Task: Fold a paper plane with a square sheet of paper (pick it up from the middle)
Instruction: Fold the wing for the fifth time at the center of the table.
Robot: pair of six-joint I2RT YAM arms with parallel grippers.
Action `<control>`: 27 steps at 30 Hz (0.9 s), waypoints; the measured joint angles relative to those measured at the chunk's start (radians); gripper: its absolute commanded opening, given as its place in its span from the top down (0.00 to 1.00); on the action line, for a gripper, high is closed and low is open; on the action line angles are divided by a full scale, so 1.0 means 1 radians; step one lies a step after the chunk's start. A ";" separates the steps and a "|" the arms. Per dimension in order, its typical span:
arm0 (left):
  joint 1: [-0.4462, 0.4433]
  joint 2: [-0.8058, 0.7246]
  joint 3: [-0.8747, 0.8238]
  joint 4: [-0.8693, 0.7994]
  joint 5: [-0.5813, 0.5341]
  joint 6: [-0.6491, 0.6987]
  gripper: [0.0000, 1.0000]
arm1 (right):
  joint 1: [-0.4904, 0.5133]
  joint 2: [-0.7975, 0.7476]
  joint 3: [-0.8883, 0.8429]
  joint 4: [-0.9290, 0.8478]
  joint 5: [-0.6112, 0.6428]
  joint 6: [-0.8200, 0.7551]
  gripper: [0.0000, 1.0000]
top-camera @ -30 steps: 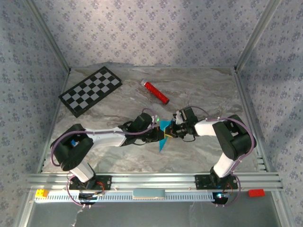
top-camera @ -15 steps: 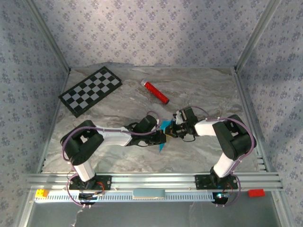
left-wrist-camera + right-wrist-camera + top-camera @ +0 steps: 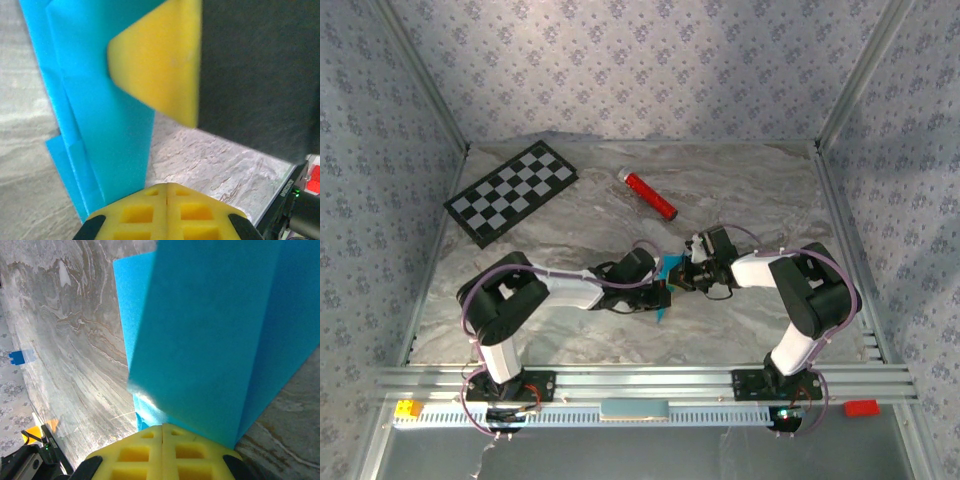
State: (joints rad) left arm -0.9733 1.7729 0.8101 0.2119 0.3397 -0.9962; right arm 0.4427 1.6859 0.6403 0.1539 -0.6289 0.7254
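No writing, label or number can be read.

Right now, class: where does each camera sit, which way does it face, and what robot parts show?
Top external: above, behind the bases, looking down on the table; left arm and right arm show.
Left wrist: on the left arm, facing the blue paper past shut left fingers.
Right wrist: on the right arm, facing the blue paper, right fingers shut on it.
Both wrists share the blue paper.
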 measured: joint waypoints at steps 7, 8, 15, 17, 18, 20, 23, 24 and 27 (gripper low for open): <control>-0.018 -0.005 -0.040 0.025 -0.030 0.000 1.00 | 0.000 0.000 0.000 0.000 0.000 0.000 1.00; -0.022 -0.008 -0.045 0.030 -0.037 0.000 1.00 | 0.000 0.000 0.000 0.000 0.000 0.000 1.00; -0.044 -0.044 -0.082 0.031 -0.066 0.000 1.00 | 0.000 0.001 0.000 0.000 -0.002 0.000 1.00; -0.051 -0.059 -0.097 0.026 -0.069 -0.001 1.00 | 0.000 0.001 0.000 0.000 -0.003 0.000 1.00; -0.054 -0.065 -0.103 0.024 -0.070 -0.001 1.00 | 0.000 0.001 0.000 -0.001 -0.004 0.000 1.00; -0.061 -0.077 -0.114 0.018 -0.075 -0.001 1.00 | 0.000 0.001 0.000 -0.001 -0.004 0.000 1.00; -0.072 -0.095 -0.127 0.003 -0.083 -0.001 1.00 | 0.000 0.001 0.000 -0.002 -0.004 0.000 1.00; -0.076 -0.100 -0.131 -0.002 -0.086 0.000 1.00 | 0.000 0.001 0.000 -0.003 -0.005 0.000 1.00; -0.090 -0.121 -0.143 -0.022 -0.094 0.000 1.00 | 0.000 0.001 0.000 -0.004 -0.005 0.000 1.00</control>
State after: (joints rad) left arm -1.0637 1.6524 0.6666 0.1898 0.2459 -0.9962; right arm 0.4427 1.6871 0.6407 0.1501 -0.6342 0.7250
